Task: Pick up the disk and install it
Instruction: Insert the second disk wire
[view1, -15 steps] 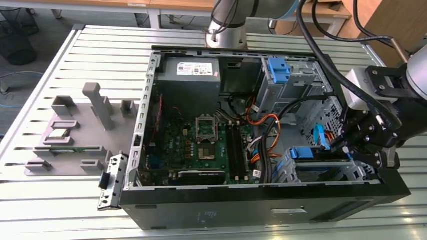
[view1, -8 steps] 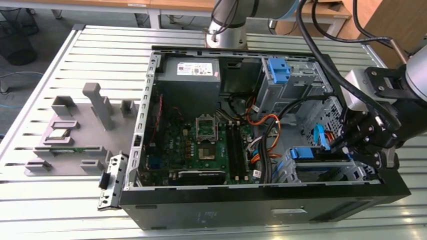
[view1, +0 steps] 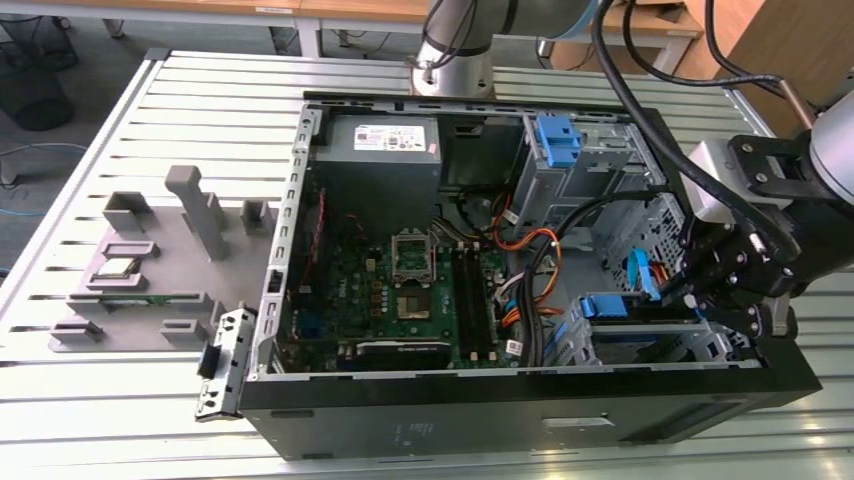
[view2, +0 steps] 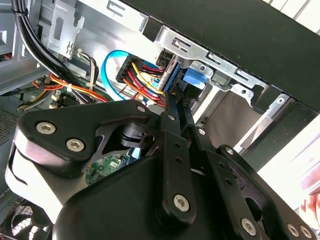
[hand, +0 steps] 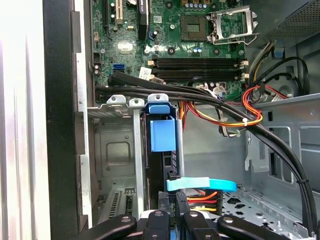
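Hand (hand: 172, 220) clenched on disk (hand: 162, 135) edge; disk stands upright in drive bay (hand: 117, 150) of case (view1: 534, 420), directly ahead of fingertips.

The disk (hand: 167, 165) stands edge-on in its bay, its label and flat faces hidden. The claw (hand: 172, 212) is cut off by the first wrist view's edge, and its linkage covers most of the disk in the second wrist view.
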